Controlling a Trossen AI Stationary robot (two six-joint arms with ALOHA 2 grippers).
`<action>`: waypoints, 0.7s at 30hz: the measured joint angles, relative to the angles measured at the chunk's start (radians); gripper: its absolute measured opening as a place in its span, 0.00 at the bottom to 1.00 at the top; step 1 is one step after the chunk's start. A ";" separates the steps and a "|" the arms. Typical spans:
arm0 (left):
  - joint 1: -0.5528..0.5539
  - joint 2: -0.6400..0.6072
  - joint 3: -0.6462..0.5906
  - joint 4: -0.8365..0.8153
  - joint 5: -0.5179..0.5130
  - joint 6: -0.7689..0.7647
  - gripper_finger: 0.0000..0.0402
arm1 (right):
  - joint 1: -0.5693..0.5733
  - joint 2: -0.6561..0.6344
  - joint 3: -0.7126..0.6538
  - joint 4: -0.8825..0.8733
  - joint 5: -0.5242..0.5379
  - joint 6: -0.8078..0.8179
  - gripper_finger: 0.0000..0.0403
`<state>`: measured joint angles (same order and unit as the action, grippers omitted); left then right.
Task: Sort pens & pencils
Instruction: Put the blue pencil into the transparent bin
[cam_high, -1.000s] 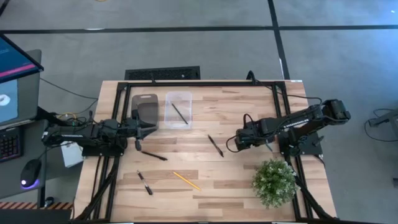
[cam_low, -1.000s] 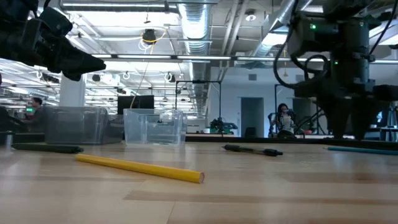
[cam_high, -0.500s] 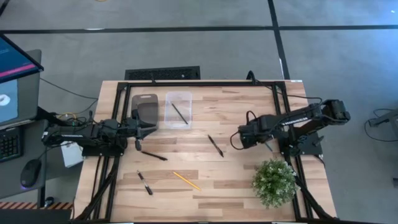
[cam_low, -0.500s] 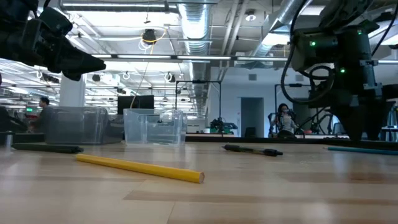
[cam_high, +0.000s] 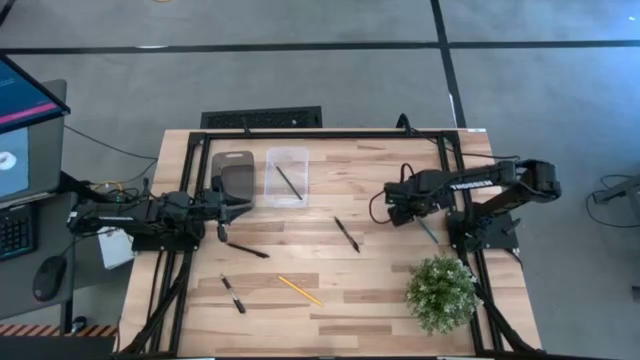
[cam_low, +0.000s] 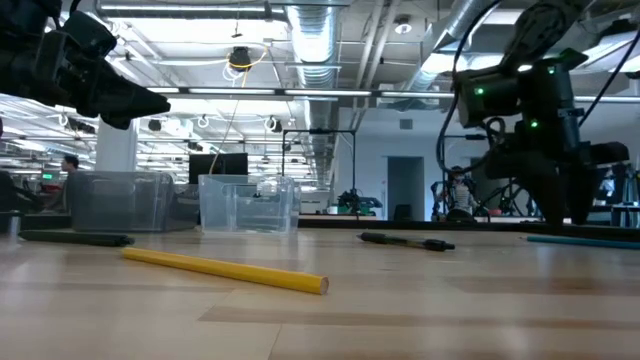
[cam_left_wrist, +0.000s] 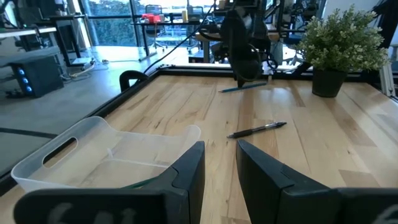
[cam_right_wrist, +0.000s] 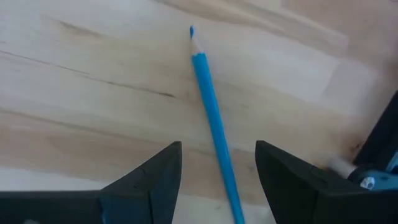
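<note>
Blue pencil (cam_right_wrist: 211, 118) lies flat on table (cam_high: 380, 280), right of frame centre; right gripper (cam_right_wrist: 214, 171) above it, fingers spread, empty. Descend straight, straddle shaft mid-length, then pinch. Left gripper (cam_left_wrist: 219, 163) waits beside bins, nearly closed, empty.

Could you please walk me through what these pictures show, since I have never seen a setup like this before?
This is a robot with two dark arms at a wooden table, each ending in a two-finger gripper. One camera looks straight down, one sits at table-top height, and one rides on each wrist.

On the table lie a yellow pencil, a blue pencil, three black pens and a potted plant. Two clear bins stand at the back; the clear bin nearer the middle holds a dark pencil.

The left gripper waits by the bins, fingers slightly apart and empty. The right gripper hangs open above the blue pencil, holding nothing.
</note>
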<state>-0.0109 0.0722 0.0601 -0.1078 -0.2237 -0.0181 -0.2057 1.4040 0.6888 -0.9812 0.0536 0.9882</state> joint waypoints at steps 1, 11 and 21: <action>0.000 0.000 0.000 0.000 0.000 0.000 0.20 | -0.011 0.000 0.000 0.004 0.000 -0.026 0.56; 0.000 0.000 0.000 0.000 0.000 -0.001 0.20 | -0.081 0.023 -0.052 0.067 -0.032 -0.143 0.56; 0.000 0.000 0.000 0.000 0.000 -0.002 0.20 | -0.085 0.012 -0.114 0.146 -0.070 -0.196 0.56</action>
<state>-0.0109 0.0721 0.0601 -0.1078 -0.2237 -0.0200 -0.2909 1.4162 0.5745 -0.8348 -0.0159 0.7923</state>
